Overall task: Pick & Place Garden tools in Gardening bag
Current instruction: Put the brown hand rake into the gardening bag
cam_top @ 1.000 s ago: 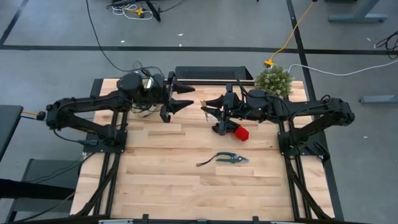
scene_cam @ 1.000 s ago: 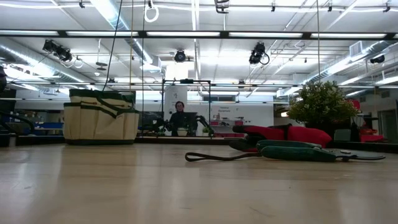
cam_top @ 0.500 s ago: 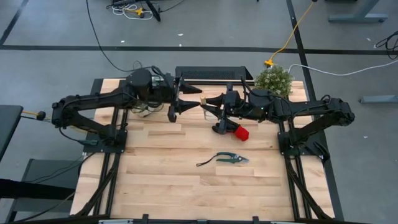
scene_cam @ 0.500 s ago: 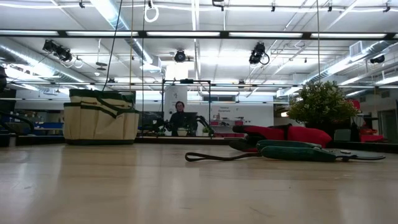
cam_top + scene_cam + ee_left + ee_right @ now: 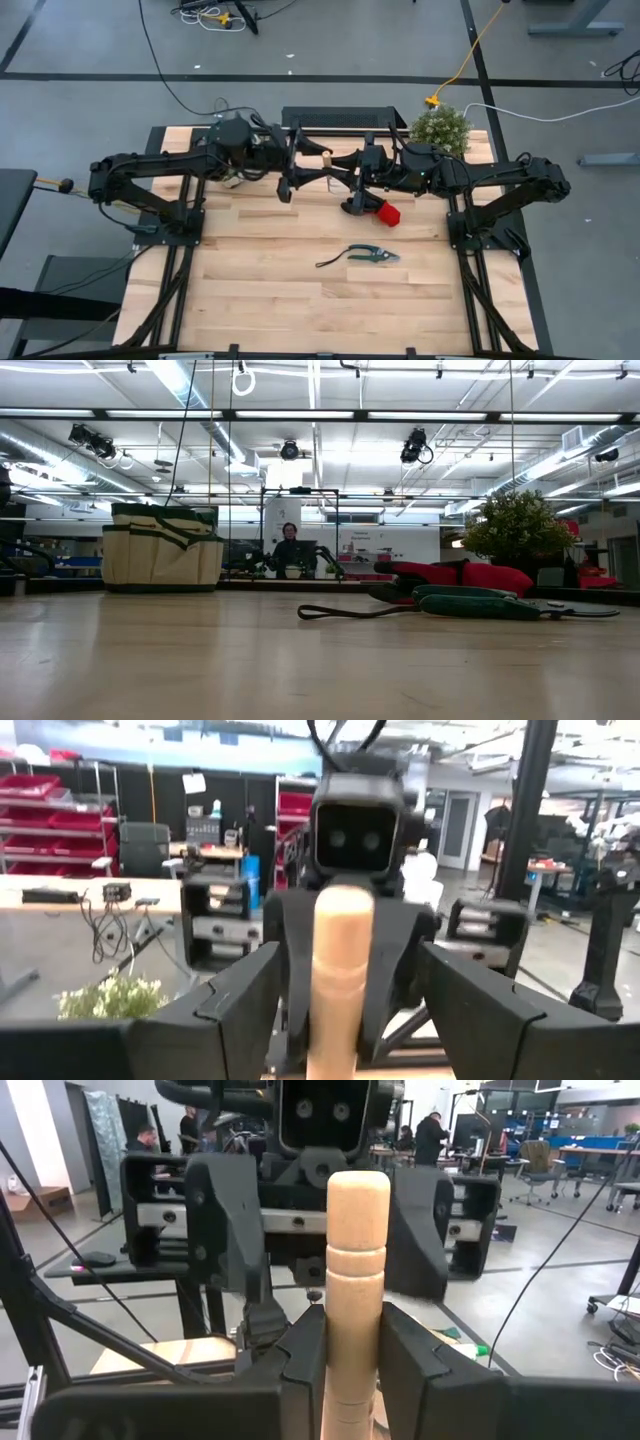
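Observation:
My right gripper (image 5: 355, 1370) is shut on a wooden-handled garden tool (image 5: 325, 160), high above the middle of the table's far part. The tool's working end is hidden below the fingers. My left gripper (image 5: 345, 1020) faces it from the left and is open. Its two fingers (image 5: 225, 1220) stand on either side of the handle with a gap showing on both sides. Pruning shears (image 5: 370, 254) lie flat on the table. A red glove (image 5: 388, 212) lies under my right arm. The gardening bag (image 5: 160, 548) stands on its base at the far left, under my left arm. My right gripper pinches the wooden handle (image 5: 355, 1315) between its two fingers, some way below the rounded free end (image 5: 358, 1190). The fingers come level from the table's right and lie across the handle. The tool stands upright, free end up, lifted well clear of the table.
A bushy green plant (image 5: 440, 128) stands at the table's far right corner, behind my right arm. A dark flat box (image 5: 335, 118) lies along the far edge. The near half of the table holds only the shears.
My left gripper has travelled toward the table's right, toward the handle held by my right gripper, and its open fingers now flank the handle. My right gripper and the tool have stayed where they were.

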Robot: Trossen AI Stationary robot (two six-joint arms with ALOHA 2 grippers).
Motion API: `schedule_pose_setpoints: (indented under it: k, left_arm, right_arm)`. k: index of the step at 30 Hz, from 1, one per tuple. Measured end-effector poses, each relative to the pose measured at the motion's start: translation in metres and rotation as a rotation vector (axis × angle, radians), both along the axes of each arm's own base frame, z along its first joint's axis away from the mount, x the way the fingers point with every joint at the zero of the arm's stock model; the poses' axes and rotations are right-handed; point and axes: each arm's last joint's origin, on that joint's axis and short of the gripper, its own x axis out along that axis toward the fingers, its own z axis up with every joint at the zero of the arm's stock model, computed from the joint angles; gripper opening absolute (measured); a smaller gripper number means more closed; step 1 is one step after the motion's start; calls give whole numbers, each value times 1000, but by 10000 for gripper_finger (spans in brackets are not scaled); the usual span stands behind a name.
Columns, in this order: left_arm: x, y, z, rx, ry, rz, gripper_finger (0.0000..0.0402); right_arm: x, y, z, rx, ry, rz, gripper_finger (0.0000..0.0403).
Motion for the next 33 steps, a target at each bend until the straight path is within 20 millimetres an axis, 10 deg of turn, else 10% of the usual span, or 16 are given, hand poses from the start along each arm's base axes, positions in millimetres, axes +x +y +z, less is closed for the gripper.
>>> schedule_pose_setpoints:
  k: [33]
  left_arm:
    - [10, -2, -3, 11, -46, 9, 165]
  right_arm:
    - [0, 0, 0, 0, 1, 7, 66]
